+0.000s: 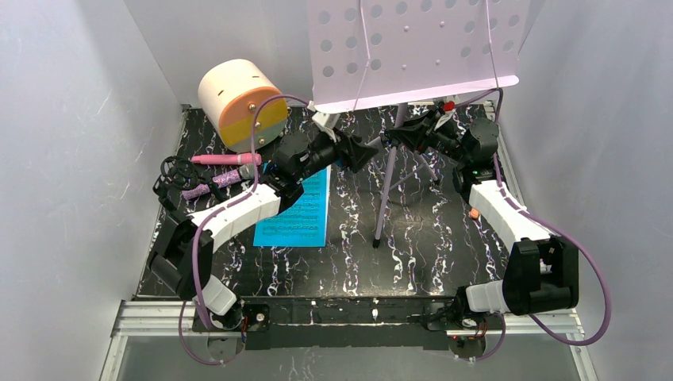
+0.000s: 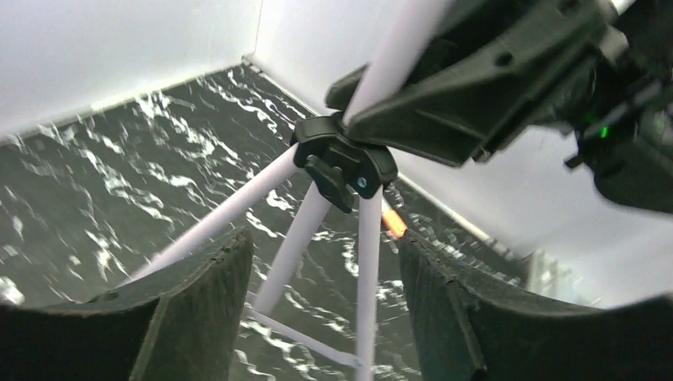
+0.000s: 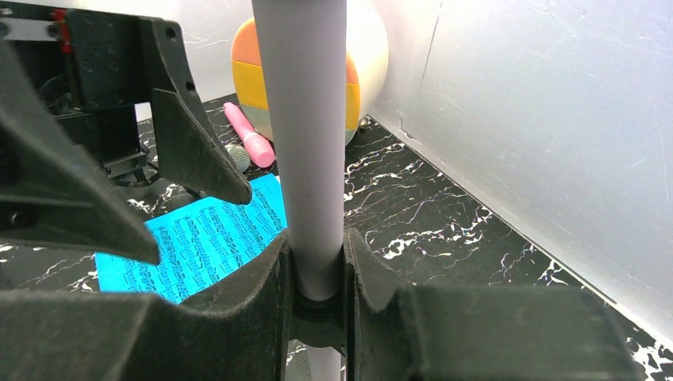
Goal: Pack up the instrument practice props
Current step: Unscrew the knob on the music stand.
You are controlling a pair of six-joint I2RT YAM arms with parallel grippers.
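Note:
The lilac perforated music rack stands at the back on a pale pole and tripod legs. My right gripper is shut on that pole just above the black hub. My left gripper is open and faces the tripod legs from the left without touching them; from above it sits beside the pole. A blue sheet-music page lies flat under the left arm. The pink microphone, the purple microphone and the black mic tripods lie at the left.
A cream cylinder box with an orange and grey face lies on its side at the back left. A small orange piece sits on the black marbled mat near the right arm. White walls close in on three sides.

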